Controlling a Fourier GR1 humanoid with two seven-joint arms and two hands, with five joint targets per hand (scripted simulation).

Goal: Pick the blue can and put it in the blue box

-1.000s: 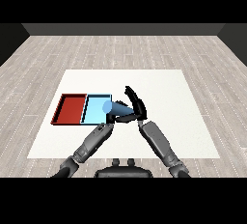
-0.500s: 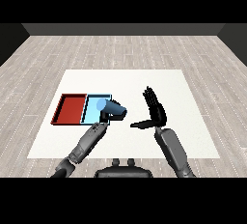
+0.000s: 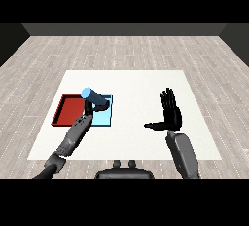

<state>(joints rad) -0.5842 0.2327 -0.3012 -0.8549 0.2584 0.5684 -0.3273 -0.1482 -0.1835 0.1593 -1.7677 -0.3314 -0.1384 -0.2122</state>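
Head view, left hand (image 3: pixel 90 107) curled round blue can (image 3: pixel 94 98), over light blue tray (image 3: pixel 106 119)

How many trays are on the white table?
2. The shallow red tray lies at the table's left; the shallow light blue tray sits right beside it, partly hidden by the left hand holding the blue can.

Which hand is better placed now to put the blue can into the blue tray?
The left hand: it already holds the blue can above the blue tray. The right hand is open, far to the right.
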